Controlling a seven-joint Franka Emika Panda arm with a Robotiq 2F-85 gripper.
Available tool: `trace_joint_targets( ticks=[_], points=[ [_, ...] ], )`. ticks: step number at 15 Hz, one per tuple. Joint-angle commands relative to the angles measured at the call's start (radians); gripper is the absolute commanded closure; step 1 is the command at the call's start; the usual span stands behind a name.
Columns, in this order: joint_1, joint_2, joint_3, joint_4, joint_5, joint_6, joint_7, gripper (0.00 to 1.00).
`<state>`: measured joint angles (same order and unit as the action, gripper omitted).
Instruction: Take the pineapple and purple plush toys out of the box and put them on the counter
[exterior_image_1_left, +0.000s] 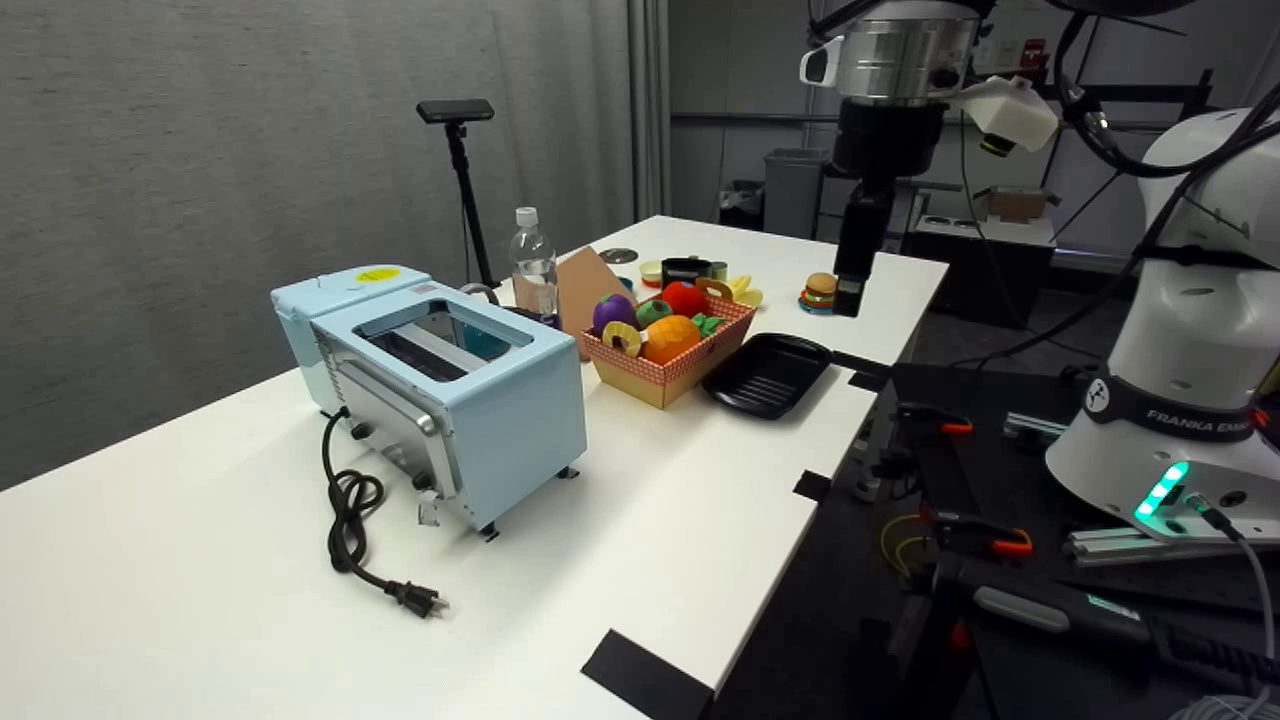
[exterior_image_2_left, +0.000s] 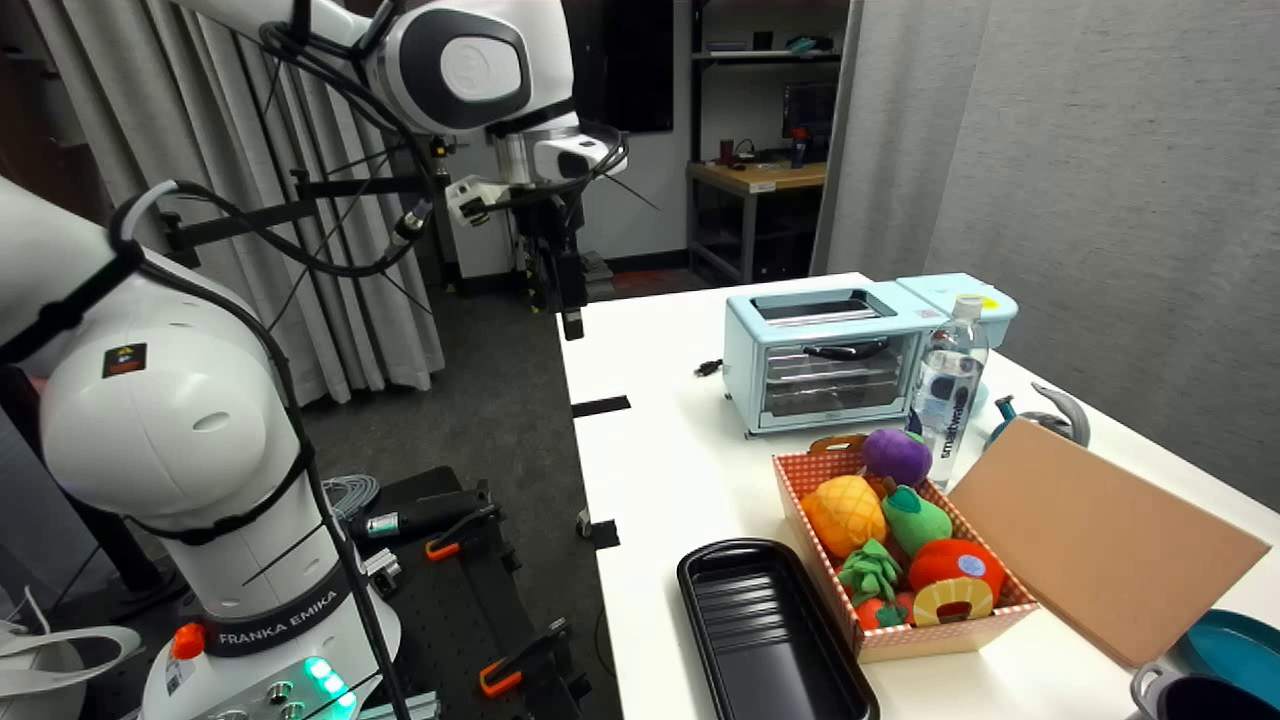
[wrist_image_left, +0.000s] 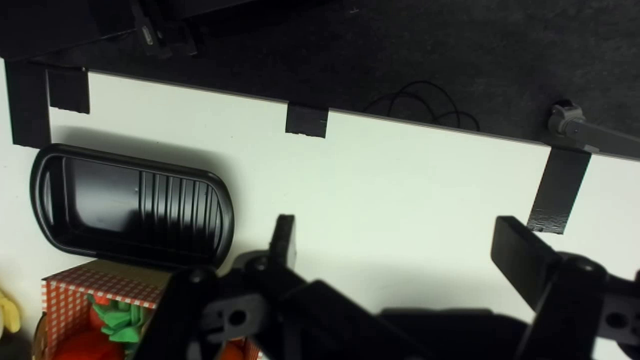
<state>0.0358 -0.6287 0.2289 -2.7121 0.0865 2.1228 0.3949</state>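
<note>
The box (exterior_image_1_left: 630, 384) has a red checkered rim and stands on the white counter (exterior_image_1_left: 660, 500). It also shows in an exterior view (exterior_image_2_left: 950, 637) and partly in the wrist view (wrist_image_left: 65, 310). The orange pineapple plush (exterior_image_2_left: 846, 514) with green leaves lies in the box; it also shows in an exterior view (exterior_image_1_left: 672, 340). The purple plush (exterior_image_2_left: 897, 457) sits at the box's edge in both exterior views (exterior_image_1_left: 613, 311); it is out of the wrist view. My gripper (wrist_image_left: 393, 237) is open and empty, high above the counter beside the box, apart from everything.
A black tray (exterior_image_2_left: 775, 630) lies beside the box. A light blue toaster oven (exterior_image_1_left: 515, 440), a water bottle (exterior_image_2_left: 945, 385) and a leaning brown board (exterior_image_2_left: 1105, 540) stand near it. Other plush toys, green (exterior_image_2_left: 915, 520) and red (exterior_image_2_left: 955, 570), share the box.
</note>
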Motion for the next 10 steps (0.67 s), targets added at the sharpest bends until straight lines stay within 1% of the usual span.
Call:
trace_joint_targets(
  ticks=[1,10],
  points=[
    [-0.024,0.046,-0.023,0.021,-0.018,0.036,0.013,0.0],
    [-0.126,0.145,-0.079,0.062,-0.081,0.137,0.044,0.0]
  ],
)
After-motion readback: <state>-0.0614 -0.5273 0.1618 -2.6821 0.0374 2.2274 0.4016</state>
